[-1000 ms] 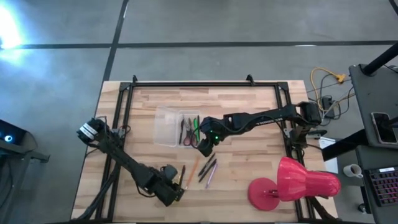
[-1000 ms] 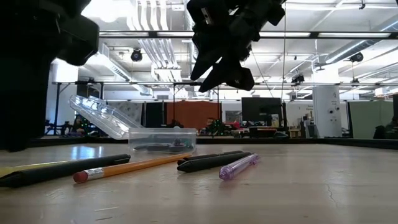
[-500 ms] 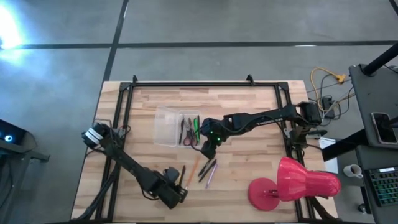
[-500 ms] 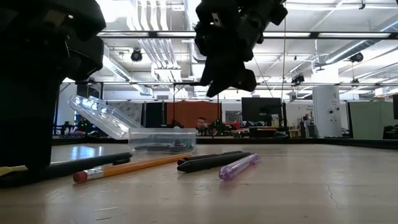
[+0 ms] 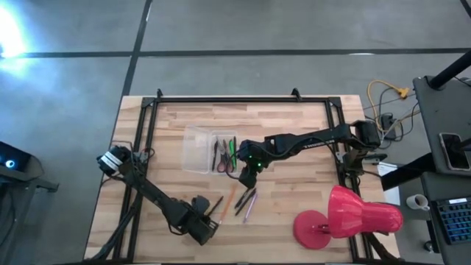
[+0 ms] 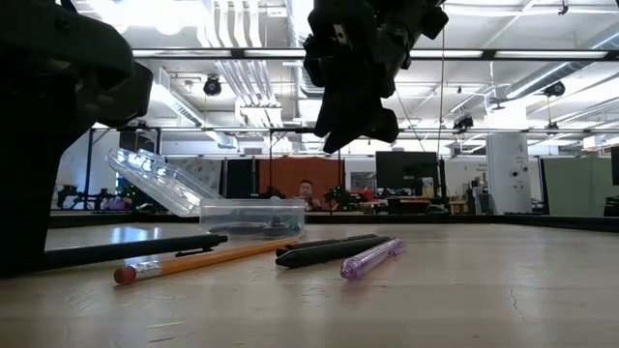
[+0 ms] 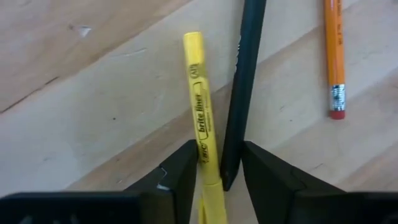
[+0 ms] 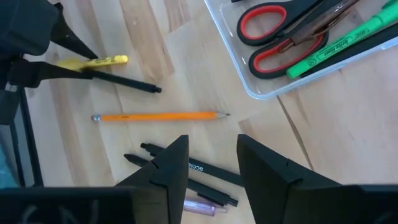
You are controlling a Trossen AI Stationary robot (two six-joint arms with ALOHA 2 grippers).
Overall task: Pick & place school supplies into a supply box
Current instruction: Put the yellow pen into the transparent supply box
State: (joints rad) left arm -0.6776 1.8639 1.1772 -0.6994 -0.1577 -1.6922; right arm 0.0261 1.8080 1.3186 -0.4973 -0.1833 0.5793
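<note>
Left gripper point(image 7: 214, 177) low at the near-left part of the light wooden slatted worktop point(image 5: 294, 132), fingers point(image 7: 183, 174) narrowly spread astride two items: yellow highlighter pen point(image 7: 200, 118) and long black pen point(image 7: 242, 81), lying side by side between the fingers. Contact with either finger not clear; firm pinch not confirmed. In the low view, black pen point(image 6: 135, 248) seen with its far end slightly raised off the worktop.

Orange pencil with pink eraser point(image 7: 333, 56) flat on the worktop just beside the black pen, apart from the left gripper.

Right gripper point(image 8: 212, 163) suspended above the worktop, near the small clear plastic rectangular supply box point(image 5: 197, 149), fingers point(image 8: 171, 165) parted, nothing between them. Below it: two black pens point(image 8: 186, 171) and a translucent purple pen point(image 6: 372, 259), grouped close together on the worktop.

Supply box positioned left of worktop centre, with a clear lid point(image 6: 155, 181) tilted up at its side. Contents visible in the right wrist view: red-handled scissors point(image 8: 283, 31), green highlighter point(image 8: 339, 43) and further dark pens, all together. Open lid appears bare in the high view.

Large red lamp point(image 5: 346, 216) standing at the near-right corner of the worktop, well apart from both grippers.

Person point(image 6: 307, 190) visible far back in the room beyond the worktop.
</note>
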